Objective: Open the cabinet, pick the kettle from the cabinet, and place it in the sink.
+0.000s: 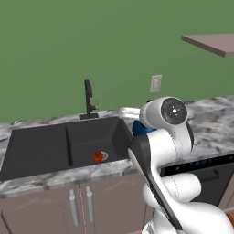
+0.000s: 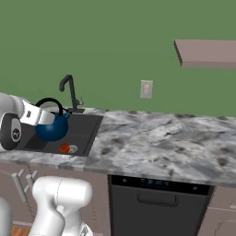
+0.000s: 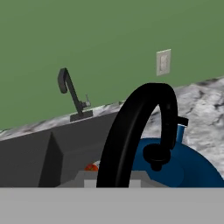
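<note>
The small round glossy blue kettle point(image 2: 50, 129) hangs from the white two-finger gripper point(image 2: 45, 115) in front of the matte-black rectangular double-basin sink point(image 1: 41, 151), not yet over the basin. The jaws are clenched on the kettle's thin black arched handle point(image 3: 135, 131), which curves as a smooth half hoop over the lid; the black lid knob point(image 3: 156, 156) sits beneath the arch. The kettle body is spherical and shiny, upright. In the right base view its short spout point(image 2: 67, 116) points right and slightly far, toward the wall; the handle's arch runs along that same left-right line.

The sink has flat, dull walls and a straight divider between the basins. A small orange-red object point(image 1: 97, 156) lies on the floor of the right basin by the pale drain. The tall black faucet point(image 1: 88, 100) stands at the far rim, its neck hooked at the top. The grey-white marbled stone counter point(image 2: 161, 147) is veined and smooth. A plain green wall point(image 2: 115, 41) carries a pale rectangular outlet plate point(image 2: 146, 89). Mauve-brown lower cabinet doors point(image 1: 91, 205) have short grey bar handles.
</note>
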Controlling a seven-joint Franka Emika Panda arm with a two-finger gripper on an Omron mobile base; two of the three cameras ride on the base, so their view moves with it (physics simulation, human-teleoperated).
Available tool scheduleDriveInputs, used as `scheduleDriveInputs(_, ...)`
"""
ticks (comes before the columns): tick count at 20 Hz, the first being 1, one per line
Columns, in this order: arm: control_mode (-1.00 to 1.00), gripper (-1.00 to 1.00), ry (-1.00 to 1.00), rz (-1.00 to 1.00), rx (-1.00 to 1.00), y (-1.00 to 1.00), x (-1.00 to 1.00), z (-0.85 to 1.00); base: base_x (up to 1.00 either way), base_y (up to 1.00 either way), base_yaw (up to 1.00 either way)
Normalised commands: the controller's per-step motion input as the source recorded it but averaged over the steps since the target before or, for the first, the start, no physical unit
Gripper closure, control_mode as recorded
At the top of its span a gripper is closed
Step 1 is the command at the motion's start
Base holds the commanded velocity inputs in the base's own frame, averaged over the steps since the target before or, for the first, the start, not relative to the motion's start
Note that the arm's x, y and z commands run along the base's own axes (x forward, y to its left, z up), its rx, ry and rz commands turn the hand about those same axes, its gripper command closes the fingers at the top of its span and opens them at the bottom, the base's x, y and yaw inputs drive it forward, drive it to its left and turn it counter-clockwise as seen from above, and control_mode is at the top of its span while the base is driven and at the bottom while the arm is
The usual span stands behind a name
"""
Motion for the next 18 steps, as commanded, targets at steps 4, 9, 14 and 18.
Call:
scheduleDriveInputs(4,1.00,1.00,0.00,0.00,0.00,0.00,0.00,0.00,0.07,0.28,0.00)
scheduleDriveInputs(9,1.00,1.00,0.00,0.00,0.00,0.00,0.00,0.00,0.02,0.34,0.00)
scheduleDriveInputs(14,1.00,1.00,0.00,0.00,0.00,0.00,0.00,0.00,0.15,0.26,0.00)
scheduleDriveInputs(18,1.00,1.00,0.00,0.00,0.00,0.00,0.00,0.00,0.24,0.14,0.00)
